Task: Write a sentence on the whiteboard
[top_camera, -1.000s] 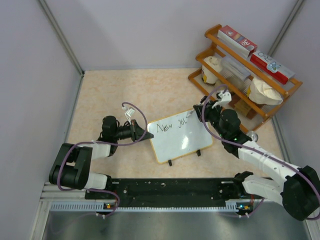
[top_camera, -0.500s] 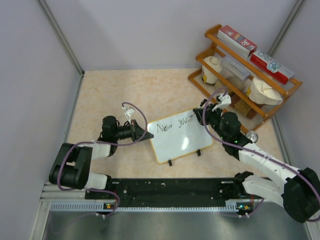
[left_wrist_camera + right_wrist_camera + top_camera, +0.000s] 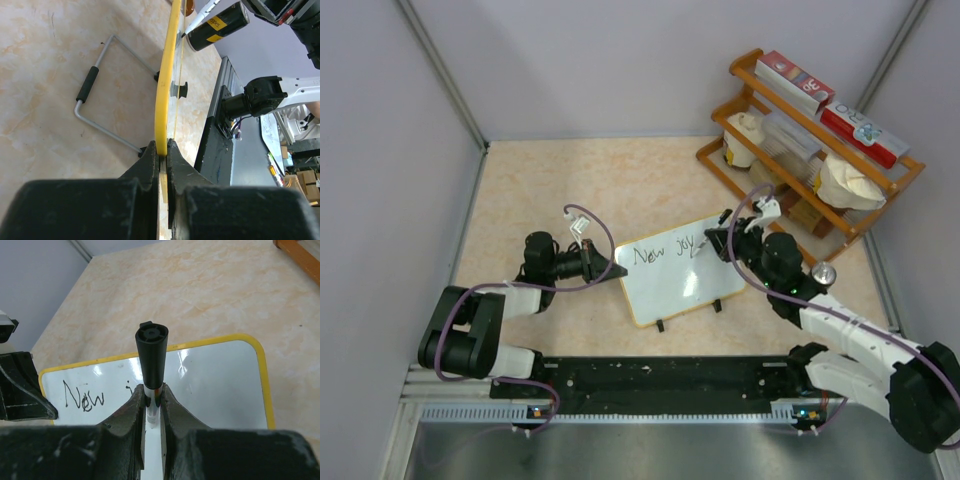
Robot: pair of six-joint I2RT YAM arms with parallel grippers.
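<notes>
Beige marbled desk (image 3: 570,180) fills the walled corner, with a wooden rack (image 3: 800,130) of boxes and bags at the far right. At the middle of the desk, between the two arms, the whiteboard (image 3: 685,285) stands tilted on its small black feet. The left tool (image 3: 161,150) is clenched on the board's left frame edge. The right tool (image 3: 720,243) grasps a black marker (image 3: 151,352), whose tip meets the white face just right of the handwritten word "New" and a few further strokes.
</notes>
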